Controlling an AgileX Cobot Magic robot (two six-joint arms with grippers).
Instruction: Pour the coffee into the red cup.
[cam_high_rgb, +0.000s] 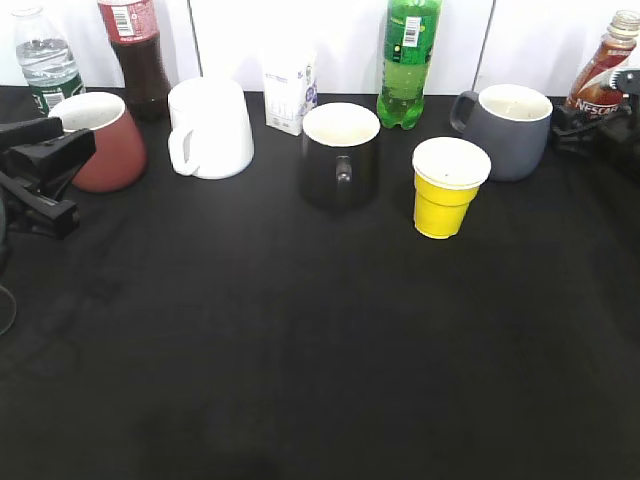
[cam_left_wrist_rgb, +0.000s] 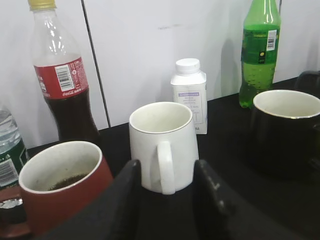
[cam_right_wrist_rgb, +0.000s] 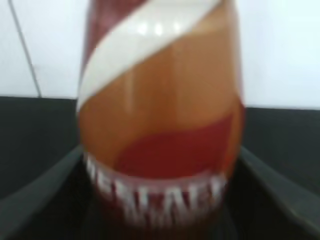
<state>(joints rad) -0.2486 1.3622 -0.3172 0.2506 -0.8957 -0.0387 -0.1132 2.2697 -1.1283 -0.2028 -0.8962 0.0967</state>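
Far left, rear: clear water bottle (cam_high_rgb: 42, 55) with green label, standing against the white wall (cam_high_rgb: 240, 40). Beside it: dark cola bottle (cam_high_rgb: 135, 55) with red label. In front of both: left gripper (cam_high_rgb: 45, 165), fingers (cam_left_wrist_rgb: 127, 200) spread apart, clamped on nothing, positioned just beside the red cup (cam_high_rgb: 100, 140). Red cup upright on the black table (cam_high_rgb: 320, 350), at the left end of the row; a little dark liquid visible at the bottom in the left wrist view.

Next in row: white mug (cam_high_rgb: 210, 128), handle facing forward, framed between the open fingers in the left wrist view but well apart from them. Behind it to the right: small white carton (cam_high_rgb: 290, 92) with screw cap. Centre: black mug (cam_high_rgb: 340, 155), white interior. Behind: green bottle (cam_high_rgb: 408, 62). Right of centre, nearest the camera: yellow paper cup (cam_high_rgb: 447, 187). Behind it to the right: grey mug (cam_high_rgb: 508, 130), handle to the left.

Far right, rear edge: the coffee (cam_high_rgb: 603, 75), bottle leaning slightly, capped neck at the top, brown liquid inside. Right gripper (cam_high_rgb: 592, 122) at the bottle's lower body; in the right wrist view, fingers (cam_right_wrist_rgb: 45, 195) flank both sides of the label. Contact with the bottle: cannot tell.
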